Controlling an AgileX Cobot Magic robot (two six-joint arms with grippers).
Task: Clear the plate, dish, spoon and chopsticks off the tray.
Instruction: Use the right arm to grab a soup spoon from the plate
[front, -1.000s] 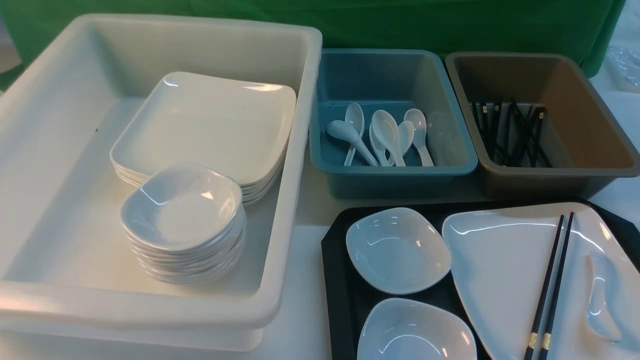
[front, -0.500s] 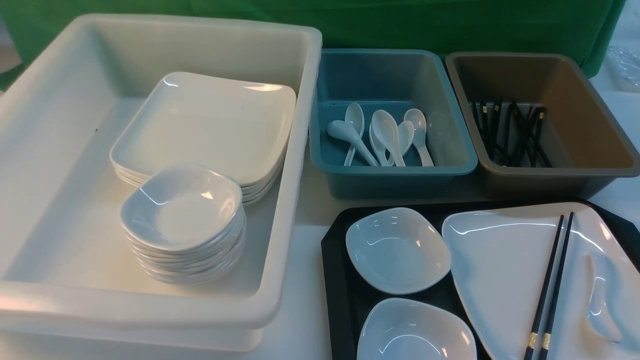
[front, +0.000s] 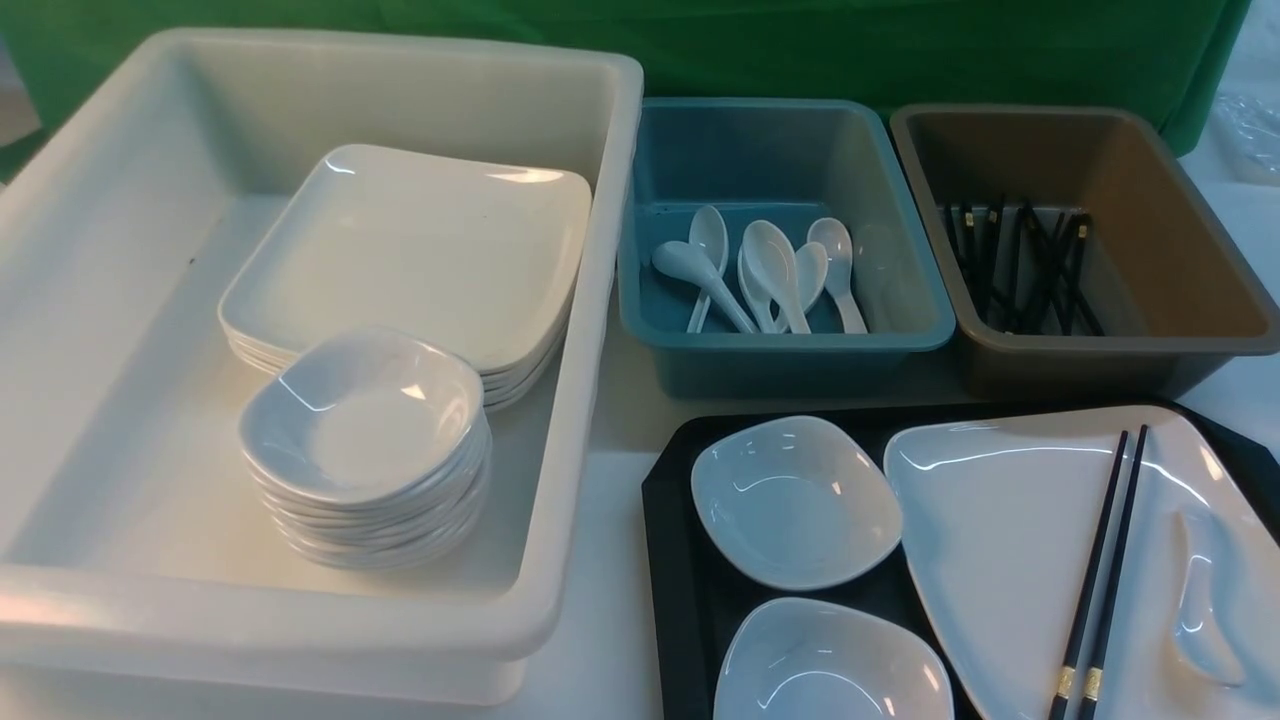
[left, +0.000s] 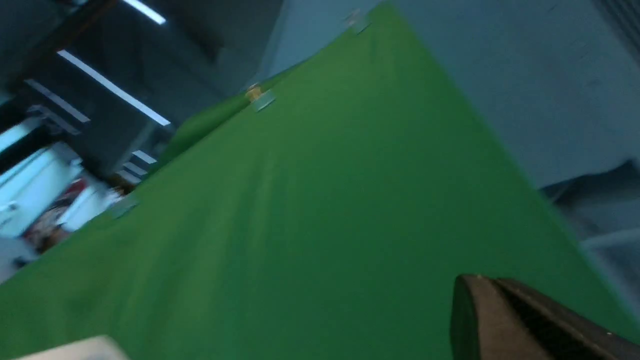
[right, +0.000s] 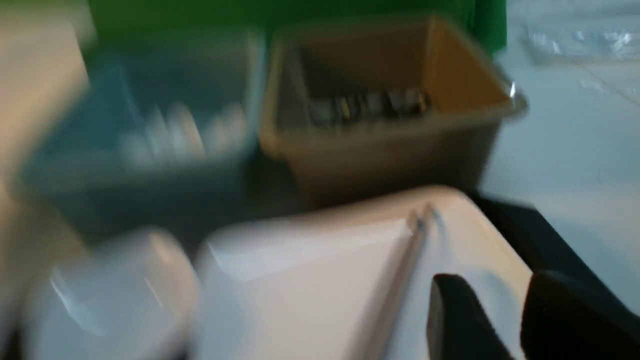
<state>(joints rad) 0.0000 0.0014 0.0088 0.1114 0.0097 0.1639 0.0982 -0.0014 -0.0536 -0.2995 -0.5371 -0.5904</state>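
You see the plate (front: 1010, 540) on the tray (front: 680, 600), carrying the chopsticks (front: 1105, 560) and spoon (front: 1200, 610). Two small dishes (front: 795, 500) sit beside it. Your right gripper (right: 492, 285) stands apart and empty; your left gripper (left: 487, 295) is closed.

The plate (front: 1010, 540) is glossy white and smooth, throwing bright highlights; the spoon (front: 1205, 620) and the small dishes (front: 795, 500) share that same slick glaze. The chopsticks (front: 1105, 570) are smooth black with a shiny gold band. The tray (front: 680, 590) is black plastic, matt, though any texture is too dim to judge. The white tub (front: 560, 420), blue tub (front: 790, 345) and brown tub (front: 1100, 350) are plastic with a dull satin sheen. The green backdrop (front: 800, 50) is matt cloth, faintly creased
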